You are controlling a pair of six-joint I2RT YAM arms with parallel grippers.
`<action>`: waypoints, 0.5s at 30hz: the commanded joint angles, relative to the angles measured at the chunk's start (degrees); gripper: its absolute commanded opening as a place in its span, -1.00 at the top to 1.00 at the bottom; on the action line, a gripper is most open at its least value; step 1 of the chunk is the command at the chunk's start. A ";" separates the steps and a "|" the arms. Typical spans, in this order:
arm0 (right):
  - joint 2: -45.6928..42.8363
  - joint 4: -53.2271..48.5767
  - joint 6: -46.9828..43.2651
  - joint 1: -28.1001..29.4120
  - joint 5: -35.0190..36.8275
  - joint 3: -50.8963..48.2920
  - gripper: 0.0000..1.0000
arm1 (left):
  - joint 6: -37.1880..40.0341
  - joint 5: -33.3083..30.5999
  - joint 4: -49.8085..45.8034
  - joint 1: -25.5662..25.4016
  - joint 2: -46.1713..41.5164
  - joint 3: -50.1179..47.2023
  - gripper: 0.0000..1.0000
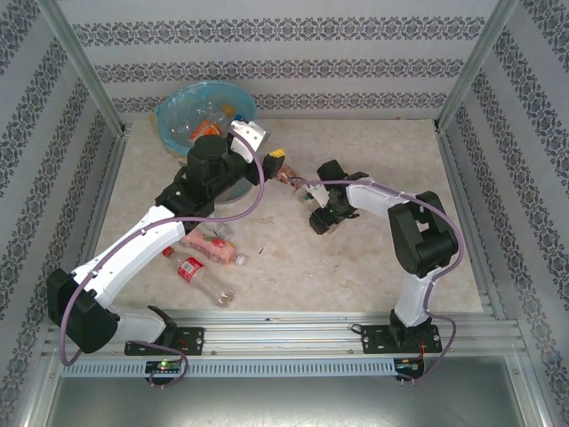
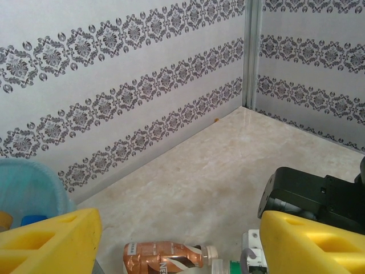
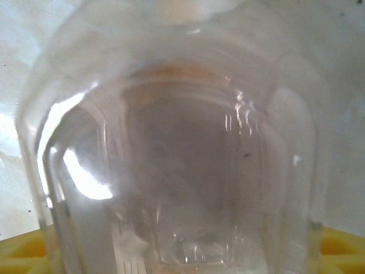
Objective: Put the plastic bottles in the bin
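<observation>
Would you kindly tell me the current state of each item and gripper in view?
Bin: upright, bottles inside.
Brown bottle: lying sideways, capped.
Pink bottle: lying on table.
Red-labelled bottle: lying on table.
Left gripper: open, empty.
Right gripper: astride clear bottle, grip unclear.

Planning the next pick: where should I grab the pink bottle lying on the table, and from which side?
Take the pink bottle mid-body, probably from straight above: it lies on its side, running roughly left to right, so the jaws close across it. A red-labelled bottle lies close beside it.
</observation>
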 commanded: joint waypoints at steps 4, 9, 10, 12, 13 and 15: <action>-9.01 -1.44 2.50 1.66 -0.13 -2.46 -0.12 | -2.59 -1.04 2.68 0.76 -0.41 0.57 -0.48; -17.18 -1.14 5.61 2.96 -2.77 -5.94 0.02 | -4.68 -0.56 4.63 1.11 -0.27 0.81 -0.47; -18.95 -1.31 6.32 3.31 -3.40 -6.68 0.03 | -5.32 -0.36 4.71 1.15 -0.18 1.12 -0.47; -22.47 -1.26 7.63 3.73 -5.20 -7.94 0.06 | -6.69 0.07 5.27 1.18 -0.11 1.41 -0.47; -24.60 -0.86 8.32 3.99 -6.13 -8.76 0.07 | -7.80 0.22 5.56 1.22 -0.08 1.50 -0.48; -28.29 -0.18 9.60 4.25 -7.69 -10.04 0.07 | -10.21 0.30 5.82 1.20 0.26 1.76 -0.48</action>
